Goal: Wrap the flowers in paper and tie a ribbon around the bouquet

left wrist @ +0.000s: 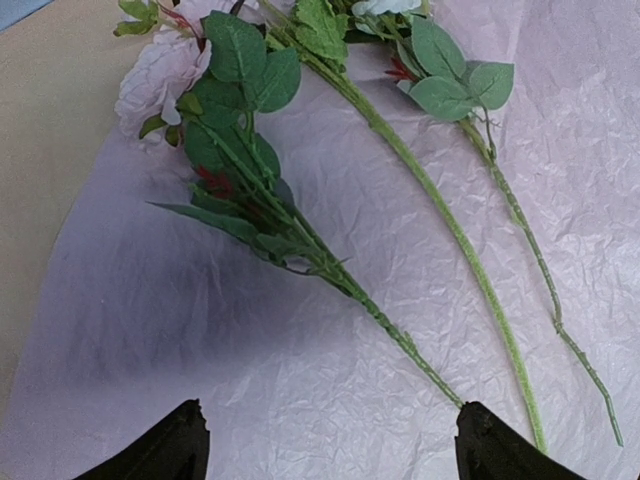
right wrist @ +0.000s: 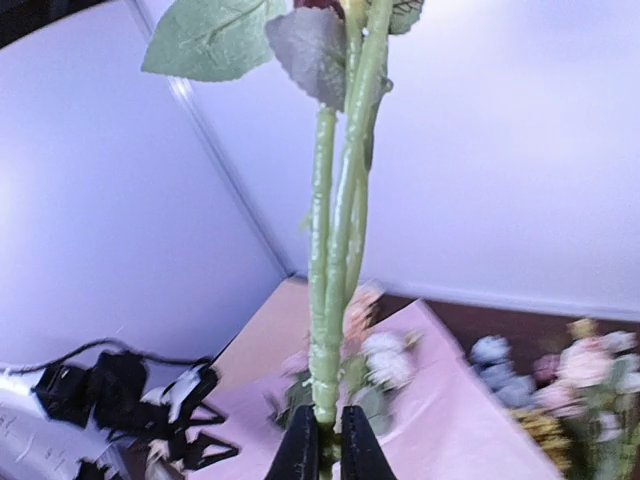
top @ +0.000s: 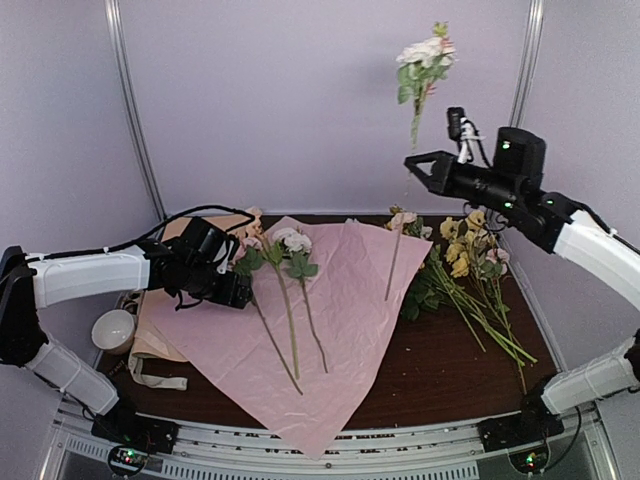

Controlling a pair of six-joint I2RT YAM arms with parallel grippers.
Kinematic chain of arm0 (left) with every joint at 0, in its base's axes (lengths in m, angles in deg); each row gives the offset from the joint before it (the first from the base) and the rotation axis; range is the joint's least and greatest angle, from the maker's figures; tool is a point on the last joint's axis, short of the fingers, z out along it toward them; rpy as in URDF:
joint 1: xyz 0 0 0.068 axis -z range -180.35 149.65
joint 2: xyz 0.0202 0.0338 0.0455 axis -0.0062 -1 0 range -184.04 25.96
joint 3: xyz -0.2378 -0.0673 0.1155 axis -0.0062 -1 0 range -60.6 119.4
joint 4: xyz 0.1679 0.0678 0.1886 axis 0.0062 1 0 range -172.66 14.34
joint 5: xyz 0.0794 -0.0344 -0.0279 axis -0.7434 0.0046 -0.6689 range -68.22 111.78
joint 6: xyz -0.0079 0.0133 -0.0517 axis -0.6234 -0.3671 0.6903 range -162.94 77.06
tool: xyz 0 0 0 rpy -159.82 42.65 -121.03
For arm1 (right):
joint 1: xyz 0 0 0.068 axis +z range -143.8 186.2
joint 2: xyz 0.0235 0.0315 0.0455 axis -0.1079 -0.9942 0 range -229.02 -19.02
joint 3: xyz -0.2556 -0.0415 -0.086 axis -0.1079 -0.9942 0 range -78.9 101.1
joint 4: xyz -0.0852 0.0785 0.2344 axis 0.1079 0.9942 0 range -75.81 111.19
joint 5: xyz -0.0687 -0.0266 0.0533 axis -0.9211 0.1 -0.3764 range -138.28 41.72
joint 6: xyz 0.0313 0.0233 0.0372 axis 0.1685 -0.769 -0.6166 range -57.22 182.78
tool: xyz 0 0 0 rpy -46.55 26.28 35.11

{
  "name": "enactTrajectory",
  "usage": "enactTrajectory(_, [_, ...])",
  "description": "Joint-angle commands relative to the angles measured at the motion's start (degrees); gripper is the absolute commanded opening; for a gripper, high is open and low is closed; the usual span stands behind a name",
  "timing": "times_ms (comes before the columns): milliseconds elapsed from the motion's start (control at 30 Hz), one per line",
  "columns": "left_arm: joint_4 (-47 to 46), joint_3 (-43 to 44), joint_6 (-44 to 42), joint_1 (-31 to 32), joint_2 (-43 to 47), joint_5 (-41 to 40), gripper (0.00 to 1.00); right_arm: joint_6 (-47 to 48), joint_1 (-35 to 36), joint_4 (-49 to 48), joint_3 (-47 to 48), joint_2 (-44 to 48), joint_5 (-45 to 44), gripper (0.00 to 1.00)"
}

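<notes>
The paper (top: 340, 310) lies spread on the table, pink face up; it looks lilac in the left wrist view (left wrist: 330, 380). Three long-stemmed flowers (top: 285, 250) lie on it. My left gripper (top: 240, 290) hovers open just above the sheet, and a leafy stem (left wrist: 400, 335) ends by its right fingertip (left wrist: 490, 445). My right gripper (top: 412, 160) is raised high and shut partway along a green stem (right wrist: 335, 250) with white-pink blooms (top: 425, 55). A cream ribbon (top: 152, 378) lies front left. A bouquet is out of view.
A loose pile of yellow and pink flowers (top: 470, 262) lies on the dark table at the right. Tan paper sheets (top: 160, 325) and a white cup (top: 113, 330) sit at the left. White walls enclose the back and sides.
</notes>
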Motion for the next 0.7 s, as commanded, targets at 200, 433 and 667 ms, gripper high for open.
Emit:
enactTrajectory(200, [-0.19,-1.09,-0.22,-0.44,2.45,-1.92,0.88,-15.84,21.42,8.29,20.31,-36.06,10.10,0.00])
enactTrajectory(433, [-0.23,-1.74,-0.22,-0.55,2.18,-2.23,0.88,-18.24,22.75,12.54,28.38,-51.75,8.77,0.00])
enactTrajectory(667, [0.11,-1.14,-0.74,-0.49,1.96,-2.68,0.88,-10.15,22.23,21.66,35.12,-54.76,-0.07,0.27])
